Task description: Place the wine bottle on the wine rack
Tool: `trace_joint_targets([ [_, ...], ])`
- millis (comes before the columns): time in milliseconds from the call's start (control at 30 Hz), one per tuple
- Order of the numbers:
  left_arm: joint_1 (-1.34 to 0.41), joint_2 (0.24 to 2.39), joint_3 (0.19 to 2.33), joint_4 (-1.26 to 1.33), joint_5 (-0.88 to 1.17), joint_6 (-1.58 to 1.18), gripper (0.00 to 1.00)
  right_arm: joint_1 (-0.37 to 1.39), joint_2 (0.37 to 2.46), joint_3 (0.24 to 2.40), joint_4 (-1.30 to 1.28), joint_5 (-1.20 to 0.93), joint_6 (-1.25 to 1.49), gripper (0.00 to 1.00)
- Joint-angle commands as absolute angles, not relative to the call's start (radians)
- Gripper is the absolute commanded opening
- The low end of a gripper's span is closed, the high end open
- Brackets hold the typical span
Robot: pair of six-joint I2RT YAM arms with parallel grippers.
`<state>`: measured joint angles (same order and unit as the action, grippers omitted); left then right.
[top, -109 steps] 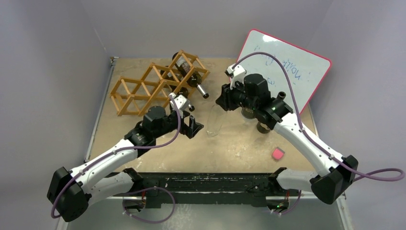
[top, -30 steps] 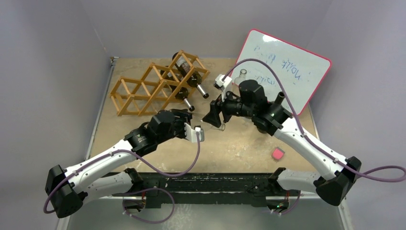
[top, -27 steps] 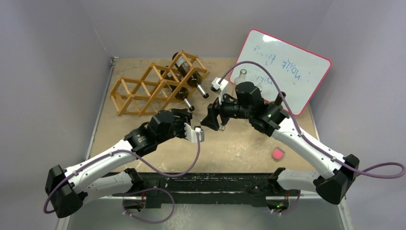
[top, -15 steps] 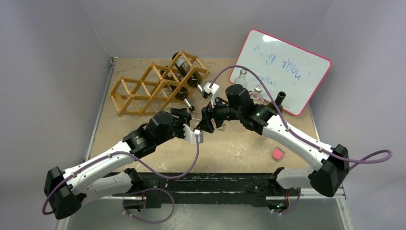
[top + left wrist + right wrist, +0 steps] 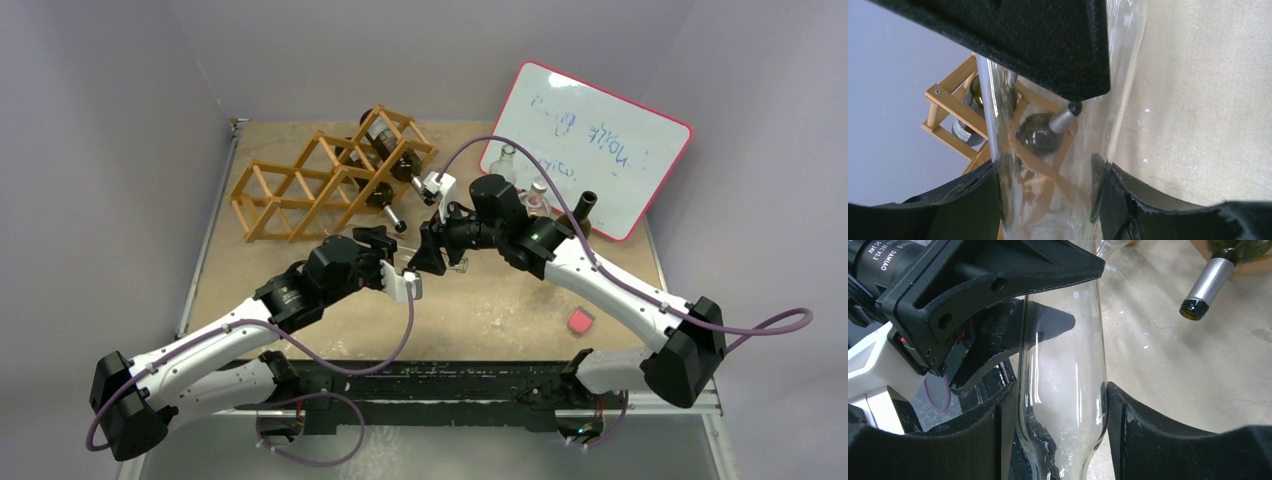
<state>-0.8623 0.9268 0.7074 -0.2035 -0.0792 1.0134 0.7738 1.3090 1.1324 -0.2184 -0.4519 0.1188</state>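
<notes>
Right pincer (image 5: 1058,432) has moved in and now clamps the clear wine bottle (image 5: 1063,370). Left pincer (image 5: 1048,200) still grips it too. Handover underway: left should release next, then on to the wine rack (image 5: 300,185).

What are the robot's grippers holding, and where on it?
The left gripper and the right gripper both clamp the clear glass bottle around its body.

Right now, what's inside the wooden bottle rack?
Two dark glass wine bottles lie in the right-end cells of the light wooden lattice wine rack, necks poking out. The slats hide parts of them. The other cells show no bottle.
</notes>
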Motion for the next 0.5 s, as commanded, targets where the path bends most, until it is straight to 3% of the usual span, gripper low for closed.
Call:
trace_joint_targets([
  [0,-0.87,0.88,0.724,-0.044,-0.078,1.039,0.01,0.778,1.335,1.142,-0.178,-0.505,0.12,0.55],
  [467,-0.87,0.886,0.747,-0.073,-0.125,1.121,0.01,0.778,1.386,1.216,-0.334,-0.55,0.03,0.63],
])
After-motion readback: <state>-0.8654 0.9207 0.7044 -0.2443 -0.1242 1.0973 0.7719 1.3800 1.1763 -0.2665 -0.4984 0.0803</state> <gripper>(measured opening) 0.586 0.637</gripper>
